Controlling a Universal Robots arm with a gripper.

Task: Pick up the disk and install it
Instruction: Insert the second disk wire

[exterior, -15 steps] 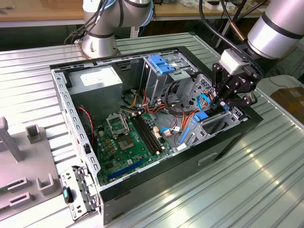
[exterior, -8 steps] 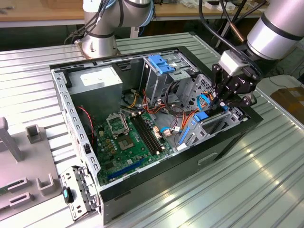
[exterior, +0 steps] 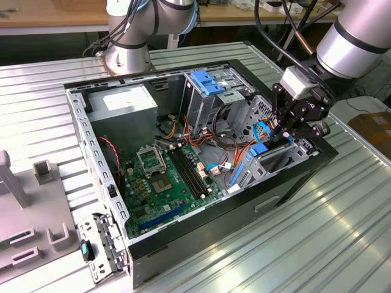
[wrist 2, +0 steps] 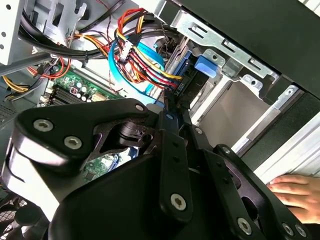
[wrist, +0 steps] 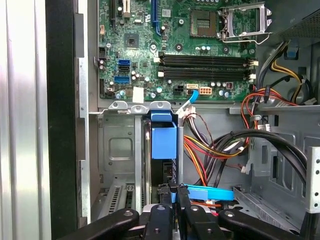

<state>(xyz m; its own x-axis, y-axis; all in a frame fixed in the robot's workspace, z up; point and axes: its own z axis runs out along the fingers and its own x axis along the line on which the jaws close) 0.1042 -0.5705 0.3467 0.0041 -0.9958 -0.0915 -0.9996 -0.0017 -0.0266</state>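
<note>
The arm's black gripper (exterior: 283, 135) is right down inside the open black computer case (exterior: 201, 235), at the corner on the exterior view's right, hanging over the grey metal drive cage (wrist: 116, 150). And there is the disk (wrist: 164, 140), the flat silver hard drive with the blue plastic frame, standing on edge in that cage, its blue end facing up out of the slot. In the first wrist view the gripper (wrist: 174, 190) sits just above that blue end, its two black fingers (wrist: 165, 192) drawn almost together with a slim gap, and I cannot tell whether they nip anything. A flat blue ribbon cable (wrist: 210, 192) runs off beside them, next to a bundle of red, yellow and black wires (wrist: 210, 150). The green motherboard (wrist: 150, 50) lies beyond the cage. In the second wrist view a person's hand (wrist 2: 295, 192) rests on the ribbed metal table (exterior: 317, 244) just outside the case.
</note>
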